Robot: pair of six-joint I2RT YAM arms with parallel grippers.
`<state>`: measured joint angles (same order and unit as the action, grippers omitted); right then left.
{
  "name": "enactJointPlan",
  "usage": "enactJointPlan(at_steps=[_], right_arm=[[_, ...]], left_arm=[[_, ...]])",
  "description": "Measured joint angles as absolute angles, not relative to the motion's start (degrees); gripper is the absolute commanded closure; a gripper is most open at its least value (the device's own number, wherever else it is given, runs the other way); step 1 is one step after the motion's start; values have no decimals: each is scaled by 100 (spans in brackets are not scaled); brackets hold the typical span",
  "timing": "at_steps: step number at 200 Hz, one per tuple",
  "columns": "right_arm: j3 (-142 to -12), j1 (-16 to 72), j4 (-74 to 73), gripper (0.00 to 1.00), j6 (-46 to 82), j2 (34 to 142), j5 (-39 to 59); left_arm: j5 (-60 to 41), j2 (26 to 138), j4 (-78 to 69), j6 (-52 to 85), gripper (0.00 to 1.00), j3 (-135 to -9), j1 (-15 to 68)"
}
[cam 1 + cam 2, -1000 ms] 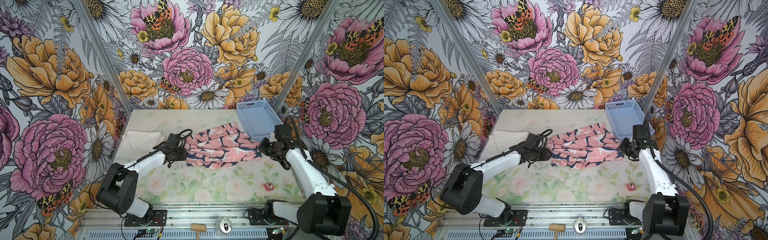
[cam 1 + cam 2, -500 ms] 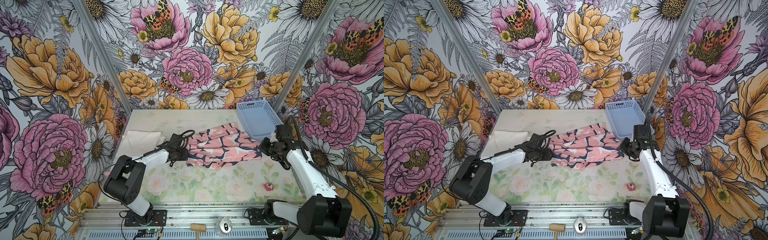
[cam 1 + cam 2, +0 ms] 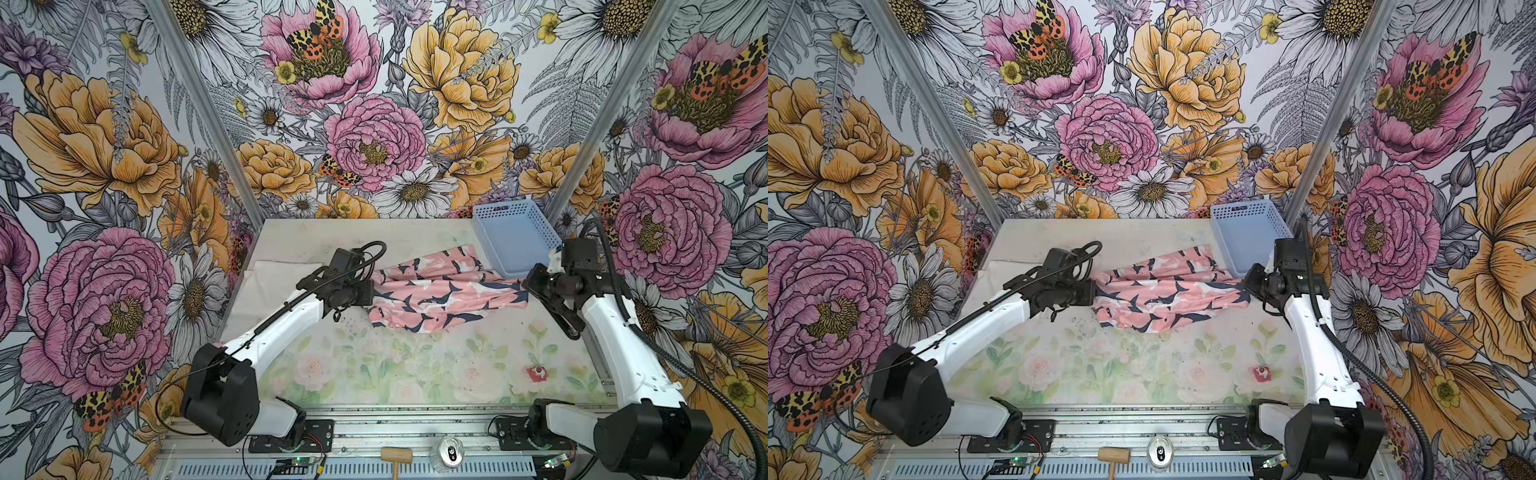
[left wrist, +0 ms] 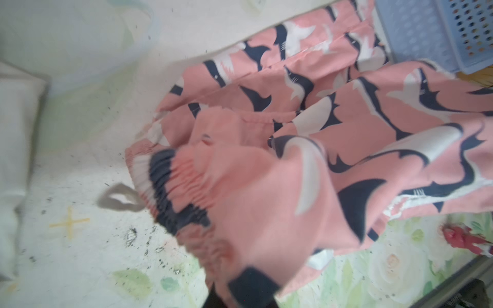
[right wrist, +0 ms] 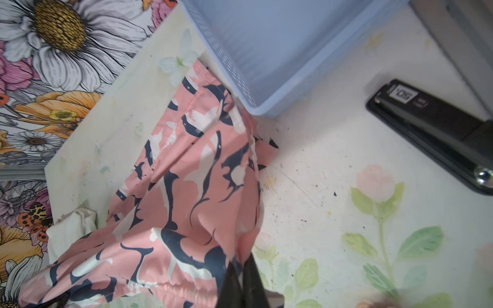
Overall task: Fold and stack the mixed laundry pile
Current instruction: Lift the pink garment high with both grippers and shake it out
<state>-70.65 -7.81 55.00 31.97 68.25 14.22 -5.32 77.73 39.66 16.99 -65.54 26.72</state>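
The pink garment [image 3: 444,293] with navy and white shapes is held up at both ends over the middle of the table in both top views. My left gripper [image 3: 370,293] is shut on its gathered left end, and the bunched cloth hides the jaws in the left wrist view [image 4: 234,290]. At the opposite end, my right gripper [image 3: 527,287] is shut on a pinched edge of the same garment [image 5: 186,202], its dark fingertips [image 5: 249,269] pressed together. The white T-shirt [image 3: 272,276] lies folded at the back left of the table, clear of both grippers.
A light blue perforated basket [image 3: 484,224] stands at the back right corner, its near wall [image 5: 232,69] touching the garment's far edge. A wooden mallet [image 3: 396,456] and a can [image 3: 451,451] sit on the front rail. Flowered walls enclose the table.
My left gripper has shut on the garment's left end and lifted it. The right gripper has stayed shut on the right end.
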Motion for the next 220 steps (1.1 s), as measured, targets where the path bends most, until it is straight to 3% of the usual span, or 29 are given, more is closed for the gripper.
enactJointPlan(at_steps=[63, 126, 176, 220], right_arm=[[-10123, -875, 6038, 100, 2768, 6560, 1608], [-12219, -845, 6206, 100, 2823, 6665, 1992], [-12241, -845, 5352, 100, 2956, 7747, 2018], [-12628, -873, 4753, 100, 2995, 9424, 1734]], left_arm=[[-582, 6816, 5537, 1496, 100, -9662, 2536], [-1214, 6781, 5725, 1433, 100, -10726, 1964], [-2104, 8597, 5389, 1358, 100, -11577, 1385], [-2536, 10995, 5251, 1369, 100, -13915, 1168]])
